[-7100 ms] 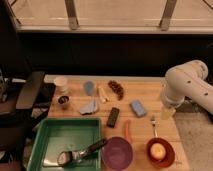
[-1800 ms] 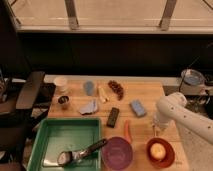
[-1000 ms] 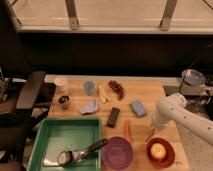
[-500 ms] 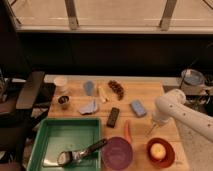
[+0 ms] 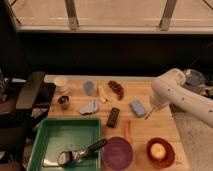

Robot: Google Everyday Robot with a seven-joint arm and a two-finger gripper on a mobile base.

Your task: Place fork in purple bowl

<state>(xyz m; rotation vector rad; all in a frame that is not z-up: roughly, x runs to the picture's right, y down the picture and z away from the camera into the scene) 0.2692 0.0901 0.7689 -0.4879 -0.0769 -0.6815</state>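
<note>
The fork [image 5: 148, 114] is a thin silver piece hanging slanted from my gripper [image 5: 151, 109], just above the table right of the blue sponge. My gripper is shut on the fork, at the end of the white arm that reaches in from the right. The purple bowl [image 5: 118, 152] sits at the table's front edge, below and to the left of my gripper, and looks empty. An orange carrot [image 5: 127, 131] lies between my gripper and the bowl.
A red bowl [image 5: 160, 152] with a yellow item stands right of the purple bowl. A green tray [image 5: 55, 137] at front left holds a black-handled utensil [image 5: 82, 152]. A blue sponge [image 5: 137, 107], a black block [image 5: 113, 116], a blue cloth [image 5: 90, 106] and cups lie mid-table.
My gripper came down to the fork beside the red bowl, closed on it, and has since lifted it up and back a little. The spot where the fork lay is bare.
</note>
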